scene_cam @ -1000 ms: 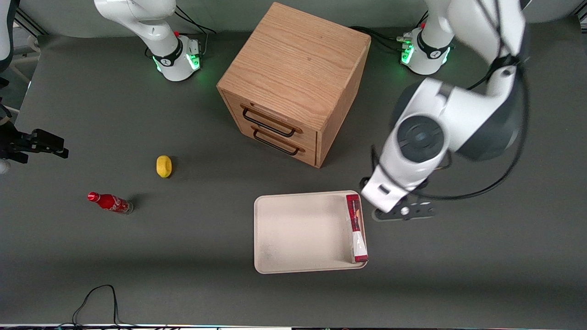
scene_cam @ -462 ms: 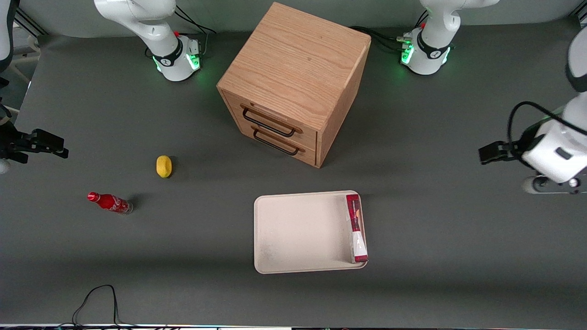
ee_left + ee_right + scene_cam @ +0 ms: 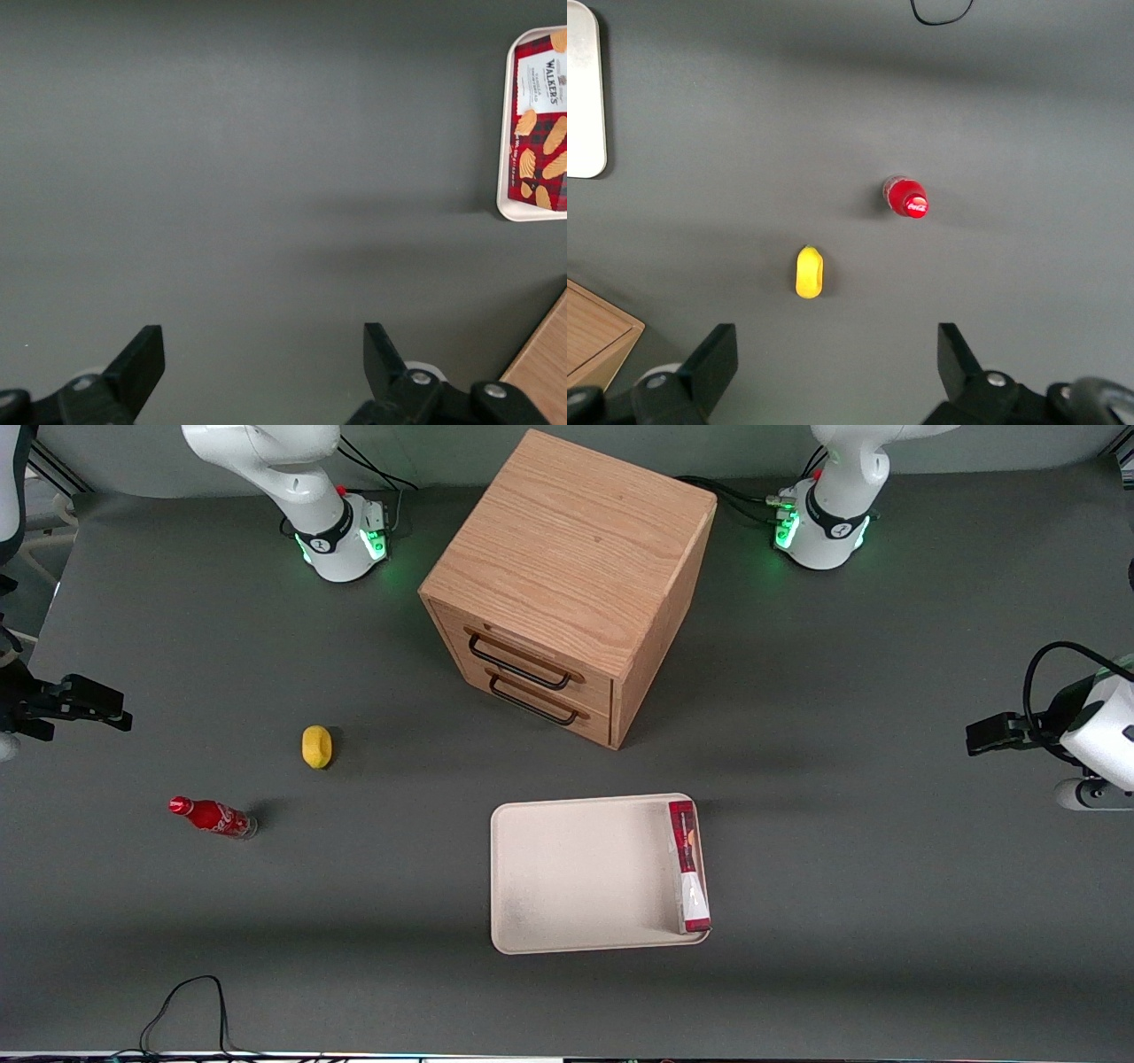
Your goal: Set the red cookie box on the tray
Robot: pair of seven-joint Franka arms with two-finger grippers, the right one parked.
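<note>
Left wrist view: claw [image 3: 257,372] spread wide (empty); above table [image 3: 221,177].

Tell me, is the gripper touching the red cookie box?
Apart. The front view shows the gripper, jaws open, well off toward the working arm's end, while the red cookie box lies on the tray.

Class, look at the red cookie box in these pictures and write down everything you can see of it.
The red cookie box is a thin, flat rectangular carton, seemingly cardboard. It lies in the pale cream tray, against the rim on the working arm's side, one end nearer the front camera. The left wrist view shows its broad face: red tartan, golden biscuits and a white label reading Walkers. It appears closed and undamaged. Only the tray touches it; the gripper hangs open, apart from it, over bare table toward the working arm's end.
</note>
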